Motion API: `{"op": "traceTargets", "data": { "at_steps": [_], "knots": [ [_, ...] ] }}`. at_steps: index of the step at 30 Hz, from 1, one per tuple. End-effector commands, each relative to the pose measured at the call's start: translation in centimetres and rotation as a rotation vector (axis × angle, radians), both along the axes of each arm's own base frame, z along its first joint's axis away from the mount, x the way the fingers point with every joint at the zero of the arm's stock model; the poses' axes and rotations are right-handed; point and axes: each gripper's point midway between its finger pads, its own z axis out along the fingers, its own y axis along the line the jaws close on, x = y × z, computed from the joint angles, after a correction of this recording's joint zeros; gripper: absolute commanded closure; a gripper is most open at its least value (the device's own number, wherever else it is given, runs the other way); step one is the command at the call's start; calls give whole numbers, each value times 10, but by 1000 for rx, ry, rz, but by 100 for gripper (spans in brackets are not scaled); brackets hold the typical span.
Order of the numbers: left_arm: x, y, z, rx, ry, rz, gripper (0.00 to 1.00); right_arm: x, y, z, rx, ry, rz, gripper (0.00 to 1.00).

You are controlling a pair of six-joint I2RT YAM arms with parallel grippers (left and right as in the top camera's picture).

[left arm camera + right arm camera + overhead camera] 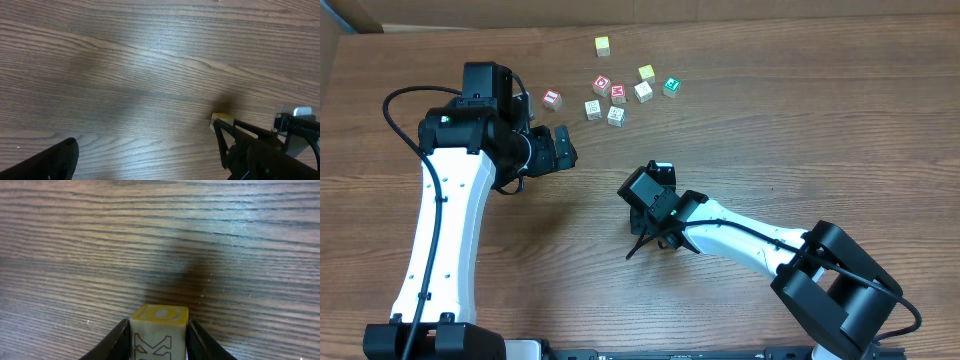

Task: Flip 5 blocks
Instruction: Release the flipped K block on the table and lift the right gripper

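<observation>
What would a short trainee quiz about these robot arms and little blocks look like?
1. True or false: the left gripper is holding a block.
2. The held block sits between the fingers of the right gripper. Its top face is: A red, B yellow, C green.
3. In the overhead view, what colour is the rightmost block of the group lying on the table?
Key: 1 false, its jaws stand open with nothing between them. 2 B. 3 green.
</observation>
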Motion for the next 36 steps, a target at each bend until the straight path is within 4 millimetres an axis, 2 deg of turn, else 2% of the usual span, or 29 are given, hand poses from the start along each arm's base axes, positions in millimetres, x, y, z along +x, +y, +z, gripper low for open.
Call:
{"op": "traceTargets", "data": {
  "at_steps": [1,8,12,16,19,25,28,30,32,36],
  "knots": [
    [5,1,6,4,-22,2,0,-7,1,-3,-6,32,14,67],
    [5,1,6,4,-22,2,0,-24,11,-1,49,123,57,72],
    [5,1,6,4,-22,2,0,-26,11,-2,51,132,60,71],
    [5,1,6,4,-22,2,1,-26,11,-2,51,132,60,59],
    [5,1,6,4,-22,2,0,-26,11,-2,51,132,60,44],
    [5,1,6,4,-22,2,0,-24,12,0,55,126,59,38],
    [5,1,6,4,-22,2,0,-9,13,11,68,106,46,37],
    [5,1,6,4,-22,2,0,9,12,29,72,83,47,37],
    [5,1,6,4,-22,2,0,28,11,50,78,53,49,37],
    [5,1,6,4,-22,2,0,81,-3,104,102,-51,-13,37]
  ]
}}
